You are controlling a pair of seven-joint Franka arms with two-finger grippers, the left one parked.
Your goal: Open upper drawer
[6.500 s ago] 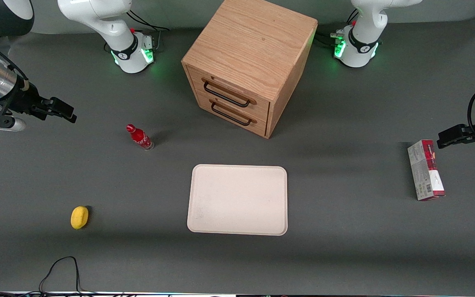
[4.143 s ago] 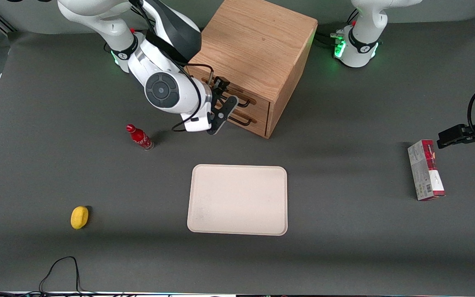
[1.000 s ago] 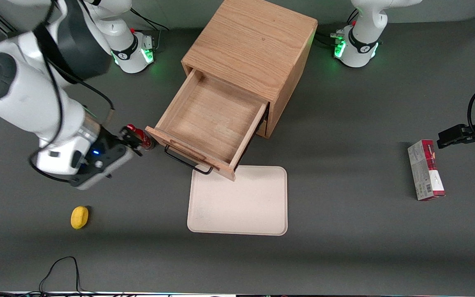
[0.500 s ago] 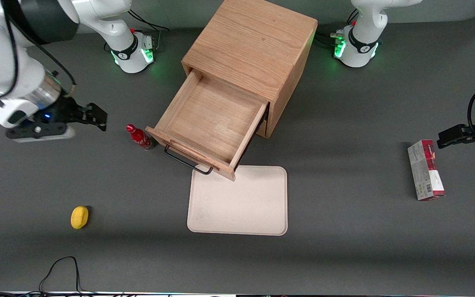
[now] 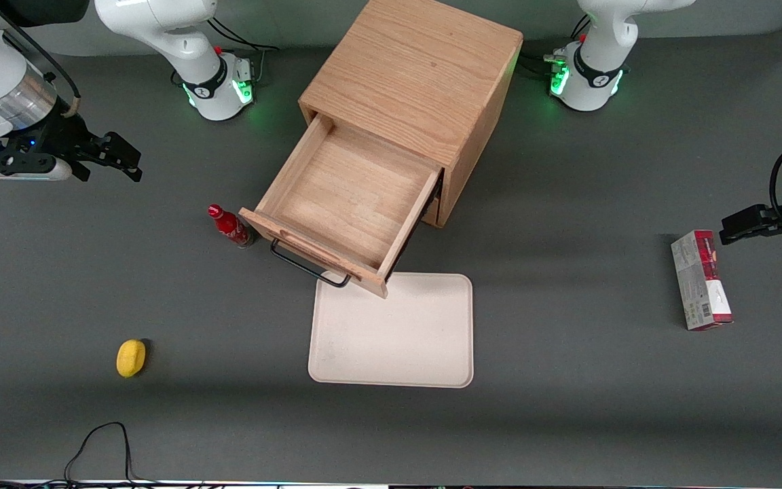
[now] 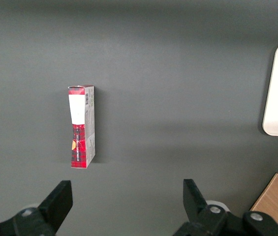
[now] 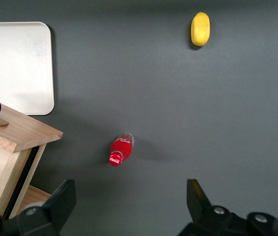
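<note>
Drawer (image 5: 347,200) is pulled way out of the cabinet (image 5: 418,75) now, front overhanging the tray (image 5: 404,339), so opening looks done. The gripper (image 5: 123,155) has backed off toward the working arm's end, fingers spread, holding nothing. The handle (image 5: 308,268) faces the camera at a slant, running toward the bottle (image 5: 229,225).

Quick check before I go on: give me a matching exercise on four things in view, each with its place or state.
1 upper drawer
2 red bottle
3 gripper
4 yellow object

a open, holding nothing, toward the working arm's end
b pulled out, nothing inside
c upright beside the drawer's front corner
d alone on the table, nearest the front camera

1-b, 2-c, 3-a, 4-d
</note>
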